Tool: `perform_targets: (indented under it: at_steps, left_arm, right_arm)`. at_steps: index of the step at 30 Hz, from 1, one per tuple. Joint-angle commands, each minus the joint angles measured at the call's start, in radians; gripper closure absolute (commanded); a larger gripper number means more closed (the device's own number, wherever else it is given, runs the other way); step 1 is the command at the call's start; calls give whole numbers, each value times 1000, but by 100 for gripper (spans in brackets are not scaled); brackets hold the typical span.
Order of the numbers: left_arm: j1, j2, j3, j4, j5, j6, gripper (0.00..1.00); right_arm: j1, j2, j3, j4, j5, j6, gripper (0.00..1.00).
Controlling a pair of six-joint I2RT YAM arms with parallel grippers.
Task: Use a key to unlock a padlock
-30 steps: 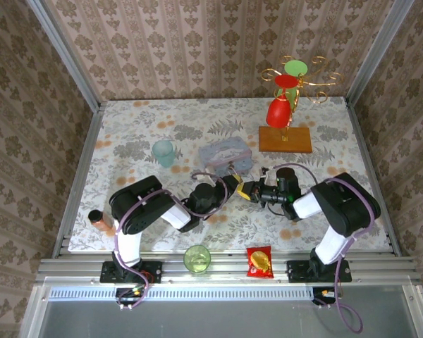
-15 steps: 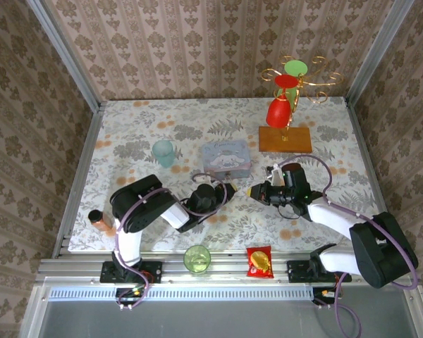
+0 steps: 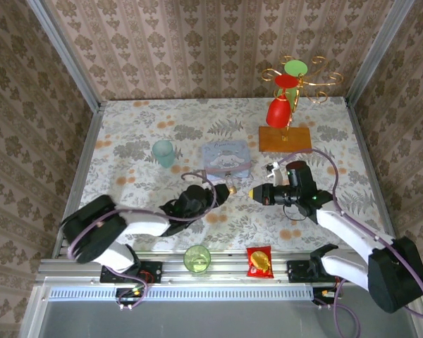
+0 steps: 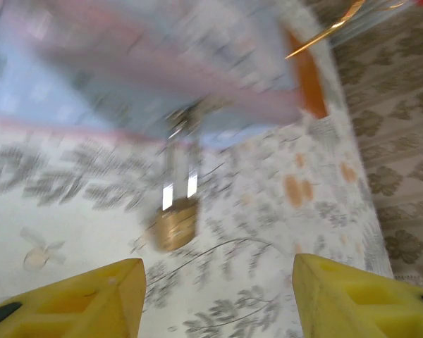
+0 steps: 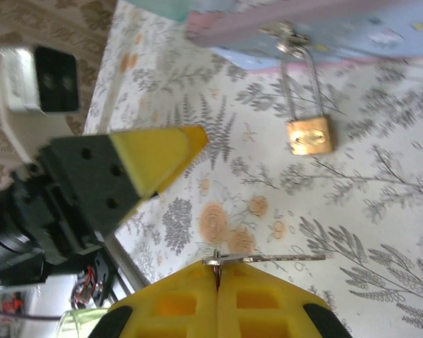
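Padlock (image 5: 309,135) lies lengthwise from the blue tin's (image 5: 352,28) hasp, just ahead of the right hand (image 5: 217,271) pinching the key (image 5: 268,260) crosswise; the left hand (image 4: 215,271) gapes empty.

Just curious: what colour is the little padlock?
Brass-gold; the padlock shows best in the right wrist view.

The left gripper (image 4: 218,282) has let go of the padlock (image 4: 176,222). Its jaws were almost shut before, and now they stand apart. It has pulled back a little. The left arm has dropped low and swung out to the left. The right gripper (image 3: 252,192) has backed away from the padlock, with the key (image 5: 268,260) pinched in it. The right arm has stretched out low too.
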Motion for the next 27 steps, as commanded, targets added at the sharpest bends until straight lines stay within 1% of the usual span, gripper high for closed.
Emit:
perform_targets:
  at_steps: [1, 3, 4, 7, 9, 11, 14, 18, 21, 24, 25, 27]
  left_arm:
    - [9, -151, 63, -126, 70, 297, 40]
    - [30, -205, 95, -162, 197, 434, 40]
    - [38, -227, 118, -204, 281, 487, 41]
    - [46, -254, 174, -306, 472, 598, 41]
    - [46, -258, 194, -336, 566, 630, 41]
    - [46, -263, 186, -343, 601, 637, 43]
    - [47, -276, 152, -316, 622, 625, 48]
    - [46, -290, 118, -251, 676, 583, 55]
    - [46, -312, 100, -262, 670, 580, 67]
    - [48, -336, 79, -280, 660, 586, 72]
    - [47, -350, 80, -324, 626, 591, 74]
    - [47, -384, 92, -467, 491, 596, 77]
  right_arm:
    - [38, -42, 22, -59, -68, -91, 100]
    - [69, -48, 23, -27, -98, -89, 100]
    - [91, -55, 26, -18, -100, -99, 100]
    - [175, -76, 43, 18, -99, -136, 100]
    - [217, -72, 72, 4, -97, -170, 100]
    - [243, -67, 83, 32, -112, -178, 100]
    - [256, -83, 68, 103, -131, -160, 100]
    - [258, -87, 73, 114, -138, -167, 100]
    - [258, -87, 79, 105, -142, -168, 100]
    - [258, -86, 88, 65, -104, -185, 100]
    - [259, -79, 101, 19, -68, -195, 100]
    - [257, -42, 134, -117, 50, -202, 100]
